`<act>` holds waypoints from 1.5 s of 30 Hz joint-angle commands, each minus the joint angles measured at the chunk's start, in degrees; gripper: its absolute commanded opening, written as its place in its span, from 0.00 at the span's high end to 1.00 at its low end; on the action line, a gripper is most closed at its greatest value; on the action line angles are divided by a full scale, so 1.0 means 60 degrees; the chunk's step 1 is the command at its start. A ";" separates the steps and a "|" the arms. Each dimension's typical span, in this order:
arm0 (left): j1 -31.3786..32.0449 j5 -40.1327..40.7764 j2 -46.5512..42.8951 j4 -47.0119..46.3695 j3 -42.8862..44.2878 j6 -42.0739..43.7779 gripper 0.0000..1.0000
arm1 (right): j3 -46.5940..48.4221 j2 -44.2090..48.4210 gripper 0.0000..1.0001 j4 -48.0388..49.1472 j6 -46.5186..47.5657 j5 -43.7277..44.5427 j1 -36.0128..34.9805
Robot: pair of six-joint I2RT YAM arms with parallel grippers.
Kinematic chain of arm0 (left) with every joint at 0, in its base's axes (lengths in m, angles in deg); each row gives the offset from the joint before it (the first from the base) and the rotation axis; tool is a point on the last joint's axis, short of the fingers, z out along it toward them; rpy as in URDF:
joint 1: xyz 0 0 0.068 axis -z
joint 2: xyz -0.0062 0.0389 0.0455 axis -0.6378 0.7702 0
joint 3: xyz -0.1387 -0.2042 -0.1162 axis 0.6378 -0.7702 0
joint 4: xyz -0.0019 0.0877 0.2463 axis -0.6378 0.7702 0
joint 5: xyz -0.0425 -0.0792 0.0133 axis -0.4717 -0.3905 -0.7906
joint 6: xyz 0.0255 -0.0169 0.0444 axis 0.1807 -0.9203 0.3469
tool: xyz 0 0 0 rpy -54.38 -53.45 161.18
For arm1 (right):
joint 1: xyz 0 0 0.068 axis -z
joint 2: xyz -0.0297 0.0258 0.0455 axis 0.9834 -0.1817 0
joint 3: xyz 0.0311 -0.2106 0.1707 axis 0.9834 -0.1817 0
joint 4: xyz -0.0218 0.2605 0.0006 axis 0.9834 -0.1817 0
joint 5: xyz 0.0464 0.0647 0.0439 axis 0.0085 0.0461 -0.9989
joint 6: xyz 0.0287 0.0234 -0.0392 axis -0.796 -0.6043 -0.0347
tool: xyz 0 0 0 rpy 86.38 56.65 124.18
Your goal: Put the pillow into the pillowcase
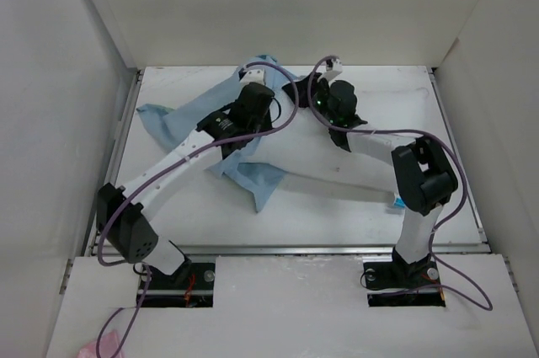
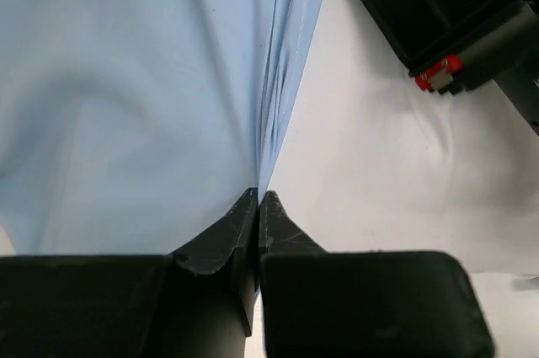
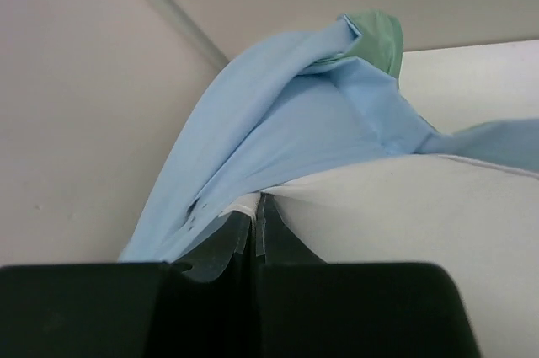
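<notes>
The left end effector is clenched tight on an edge of the pillowcase, its tips pinching the light-blue cloth where a fold runs straight away from them. Left of the tips the cloth spreads in soft folds. Right of them lies the white pillow, touching the cloth along that fold. Farther ahead and to the right, the black body of the right arm, with a small red part, crowds in above the pillow.

The right end effector is likewise clamped on the pillowcase's hem, where blue cloth meets the pillow's white top. Beyond its tips the cloth rises in a hump to a greenish corner, with the enclosure wall behind and to the left.

From above, both end effectors meet at the far side of the surface. The pillow stretches back under the right arm, and the pillowcase is bunched leftward under the left arm. Loops of purple cable trail from both arms.
</notes>
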State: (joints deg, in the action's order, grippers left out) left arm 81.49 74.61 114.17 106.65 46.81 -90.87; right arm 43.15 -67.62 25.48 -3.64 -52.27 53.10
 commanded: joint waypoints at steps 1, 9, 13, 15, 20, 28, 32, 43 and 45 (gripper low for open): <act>0.0536 -0.0767 -0.1432 0.0401 -0.0980 -0.1185 1.00 | 0.0407 0.0391 1.00 0.1545 -0.1349 0.2425 0.0933; 0.1064 -0.1283 -0.0279 -0.0127 -0.1392 -0.1187 1.00 | 0.1445 -0.0489 1.00 0.1150 -0.1867 0.1513 0.0934; 0.0523 -0.0771 0.0221 0.0911 -0.0268 -0.1420 0.57 | 0.1638 0.0051 0.38 -0.0678 0.0782 0.0550 0.0934; 0.0522 -0.0068 0.0092 0.1351 -0.0132 -0.1523 0.00 | 0.1755 0.0754 0.00 -0.2406 0.2058 0.0899 0.0934; 0.0522 0.0797 -0.1545 0.1848 -0.0831 -0.2459 0.00 | 0.0764 0.2277 0.00 -0.4137 0.4897 0.0466 0.0934; 0.0522 0.0449 -0.3526 0.2801 -0.3821 -0.5022 0.00 | -0.0076 0.3481 0.00 -0.7931 0.8651 -0.0200 -0.0645; 0.0522 -0.0676 -0.4011 0.1767 -0.5548 -0.5376 0.00 | -0.0164 0.2925 0.00 -0.8315 0.8844 0.1089 -0.1803; -0.0034 -0.0417 -0.2065 -0.1195 -0.6373 -0.4982 0.04 | -0.0224 0.1080 0.05 -0.7100 0.8275 0.3110 -0.2655; -0.0239 -0.0417 -0.1350 -0.1793 -0.6285 -0.4893 0.09 | 0.0012 0.0729 0.35 -0.6954 0.8040 0.3757 -0.2655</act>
State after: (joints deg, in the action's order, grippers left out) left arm 81.32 70.33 102.52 102.82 6.93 -121.51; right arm 42.78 -58.46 -16.70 48.64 -36.38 37.25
